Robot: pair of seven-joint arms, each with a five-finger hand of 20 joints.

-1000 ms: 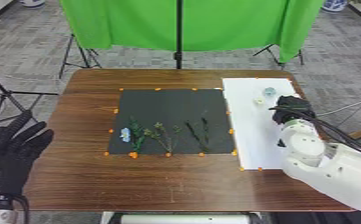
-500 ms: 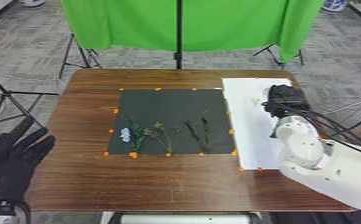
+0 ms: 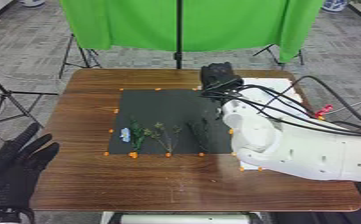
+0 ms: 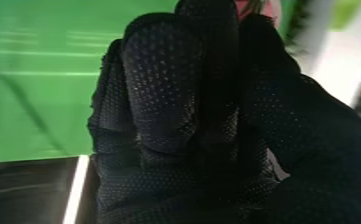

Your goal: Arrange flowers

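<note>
A green cloth [image 3: 123, 25] hangs beyond the brown table [image 3: 88, 180], where a blue flower [image 3: 125, 134] and leafy sprigs [image 3: 168, 135] lie on a dark mat [image 3: 159, 106]. The right hand [image 3: 217, 75], near the far edge, pinches something pink [image 4: 271, 9]; the left hand [image 3: 16, 167] is spread at the table's left edge.
</note>
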